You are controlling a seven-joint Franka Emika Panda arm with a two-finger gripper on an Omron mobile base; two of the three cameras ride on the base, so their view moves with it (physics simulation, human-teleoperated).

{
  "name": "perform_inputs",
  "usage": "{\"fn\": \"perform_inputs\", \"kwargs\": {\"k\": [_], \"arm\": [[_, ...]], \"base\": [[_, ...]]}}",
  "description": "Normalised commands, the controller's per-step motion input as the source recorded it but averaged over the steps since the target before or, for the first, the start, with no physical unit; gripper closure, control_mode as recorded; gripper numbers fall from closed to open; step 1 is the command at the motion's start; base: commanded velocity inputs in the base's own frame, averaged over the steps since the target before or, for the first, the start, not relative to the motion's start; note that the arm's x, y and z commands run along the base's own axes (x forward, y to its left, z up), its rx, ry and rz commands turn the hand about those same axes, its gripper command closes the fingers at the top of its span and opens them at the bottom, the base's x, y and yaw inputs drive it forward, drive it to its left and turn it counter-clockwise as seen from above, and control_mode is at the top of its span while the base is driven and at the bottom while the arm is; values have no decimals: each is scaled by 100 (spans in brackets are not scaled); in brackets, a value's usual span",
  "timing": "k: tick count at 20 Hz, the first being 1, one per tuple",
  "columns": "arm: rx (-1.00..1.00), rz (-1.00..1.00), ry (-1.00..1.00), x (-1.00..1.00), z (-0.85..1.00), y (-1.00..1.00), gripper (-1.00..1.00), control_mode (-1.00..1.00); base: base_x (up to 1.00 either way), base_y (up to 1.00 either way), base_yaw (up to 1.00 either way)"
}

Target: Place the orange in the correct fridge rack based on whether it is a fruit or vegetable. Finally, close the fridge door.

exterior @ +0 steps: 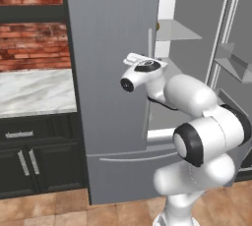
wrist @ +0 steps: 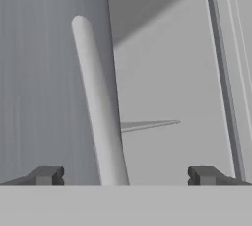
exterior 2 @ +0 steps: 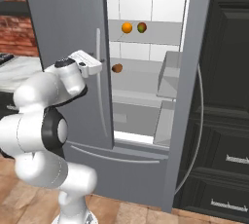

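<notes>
The orange (exterior 2: 127, 28) rests on the fridge rack (exterior 2: 155, 36), the higher pale grey shelf, right beside a greenish-red round fruit (exterior 2: 141, 27). That rack's edge (exterior: 178, 31) also pokes out past the left door in the left base view. My gripper (wrist: 125, 176) is open and holds nothing. Its fingertips (wrist: 47, 175) stand wide apart on either side of the left door's vertical handle (wrist: 98, 107). The hand (exterior 2: 87, 64) sits close against that handle, below and to the left of the orange. The right fridge door (exterior 2: 192, 82) stands wide open.
A brown round item (exterior 2: 116, 68) lies on the shelf one level down. The left fridge door (exterior: 108, 63) is shut. Door bins (exterior: 231, 63) line the open door. Dark cabinets (exterior 2: 228, 121) stand right of the fridge, and a marble counter (exterior: 34, 92) lies to its left.
</notes>
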Motion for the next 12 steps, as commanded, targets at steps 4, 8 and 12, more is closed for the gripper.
{"fn": "perform_inputs", "kwargs": {"k": [4, 8, 12], "arm": [[0, 2, -5, -71, 2, 4, -100, -100], [3, 5, -5, -100, 30, 2, -100, -100], [14, 12, 0, -100, 41, -2, -100, -100]], "base": [[0, 0, 0], [0, 0, 0], [0, 0, 0]]}}
